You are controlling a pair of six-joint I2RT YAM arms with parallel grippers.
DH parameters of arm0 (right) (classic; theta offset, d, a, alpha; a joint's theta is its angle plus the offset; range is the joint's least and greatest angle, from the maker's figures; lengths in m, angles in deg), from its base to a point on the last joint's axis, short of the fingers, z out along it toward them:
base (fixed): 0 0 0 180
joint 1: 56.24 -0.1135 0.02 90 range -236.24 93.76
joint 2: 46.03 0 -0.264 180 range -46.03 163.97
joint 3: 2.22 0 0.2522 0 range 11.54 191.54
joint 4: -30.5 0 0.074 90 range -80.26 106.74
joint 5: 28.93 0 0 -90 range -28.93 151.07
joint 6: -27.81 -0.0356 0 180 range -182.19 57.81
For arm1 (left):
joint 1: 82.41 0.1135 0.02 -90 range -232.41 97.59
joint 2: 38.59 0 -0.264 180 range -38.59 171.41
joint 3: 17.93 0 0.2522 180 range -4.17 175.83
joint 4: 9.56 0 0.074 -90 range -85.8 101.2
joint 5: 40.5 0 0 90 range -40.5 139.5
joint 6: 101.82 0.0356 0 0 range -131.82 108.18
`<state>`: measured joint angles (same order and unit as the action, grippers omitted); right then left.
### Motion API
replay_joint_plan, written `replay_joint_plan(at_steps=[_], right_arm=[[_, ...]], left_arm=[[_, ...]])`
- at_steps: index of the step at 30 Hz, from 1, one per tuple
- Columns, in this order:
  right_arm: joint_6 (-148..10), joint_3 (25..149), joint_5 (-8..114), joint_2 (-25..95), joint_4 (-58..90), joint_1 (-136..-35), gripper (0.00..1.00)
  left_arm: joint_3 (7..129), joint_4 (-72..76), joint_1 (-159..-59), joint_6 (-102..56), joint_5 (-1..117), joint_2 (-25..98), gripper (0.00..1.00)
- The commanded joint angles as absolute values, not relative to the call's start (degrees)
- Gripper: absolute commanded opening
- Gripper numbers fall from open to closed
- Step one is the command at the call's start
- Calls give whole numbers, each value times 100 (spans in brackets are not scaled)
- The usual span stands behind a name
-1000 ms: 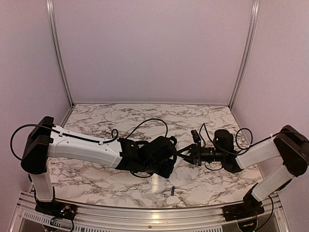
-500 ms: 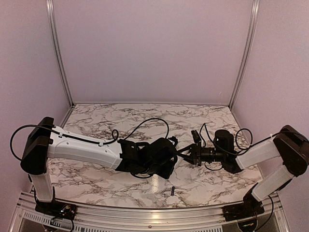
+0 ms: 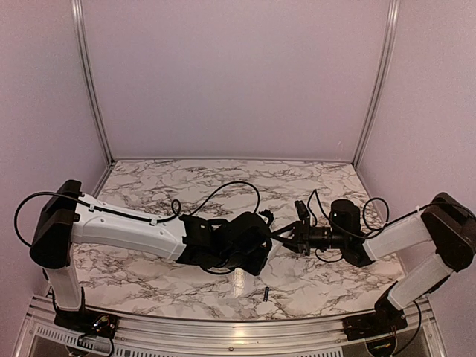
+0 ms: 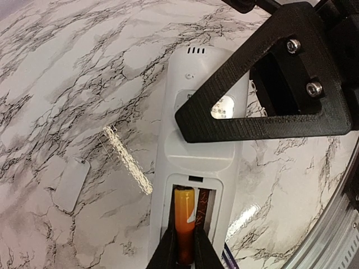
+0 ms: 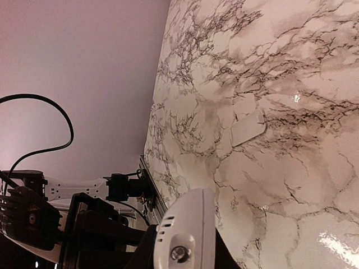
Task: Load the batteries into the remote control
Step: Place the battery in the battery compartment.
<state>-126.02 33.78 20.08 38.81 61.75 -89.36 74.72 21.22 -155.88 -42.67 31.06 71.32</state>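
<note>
**Orange cell in the bay, L pincer clamped on it**

The orange battery [image 4: 184,221] lay lengthwise in the open bay of the remote control [image 4: 196,151]. It was nipped between the tips of the left pincer [image 4: 184,249], which was closed on it. The remote was held back-up above the table [image 4: 56,84]. Its far end, ahead of the L tips, was clamped by the right pincer [image 3: 285,236], w/ one black finger crossing the casing.

Vs. a sec. earlier, the top view showed the L arm had stayed in place. The R arm hadn't budged. Judged: the cell was being pushed home, so batt. 1 of 2 was nearly done, w/ release next.

Off to one side of the L tips lay a thin strip of reflected light. A bay cover [image 4: 72,183] lay further out on that side, and both were clear of the remote. A small dark cylinder [image 3: 265,292], prob. the 2nd battery, sat nearer the bases than either pincer and was unmoved.

Hard to make out:
- The slot beside the orange cell, away from the strip, held a dark reddish shape [image 4: 203,204]. Cell or bare slot, couldn't tell.
- The cell's near end was hidden behind the tips.
- In the top view the L wrist covered the bay.
</note>
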Motion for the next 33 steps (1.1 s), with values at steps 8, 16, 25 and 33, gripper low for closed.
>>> replay_joint_plan(at_steps=[8, 16, 25, 33], right_arm=[[-12862, 3496, 1074, 3587, 6568, -8934, 0], [-12676, 3567, 1098, 3619, 6340, -8911, 0], [-12662, 3580, 1101, 3598, 6278, -8907, 0], [-12622, 3572, 1067, 3635, 6313, -8903, 0]], left_arm=[[7279, 2815, -15430, -4320, 2769, 7198, 11], [7507, 3275, -15426, -4455, 2865, 7266, 12], [7512, 3290, -15421, -4439, 2838, 7290, 21], [7441, 3071, -15421, -4360, 3064, 7171, 25]])
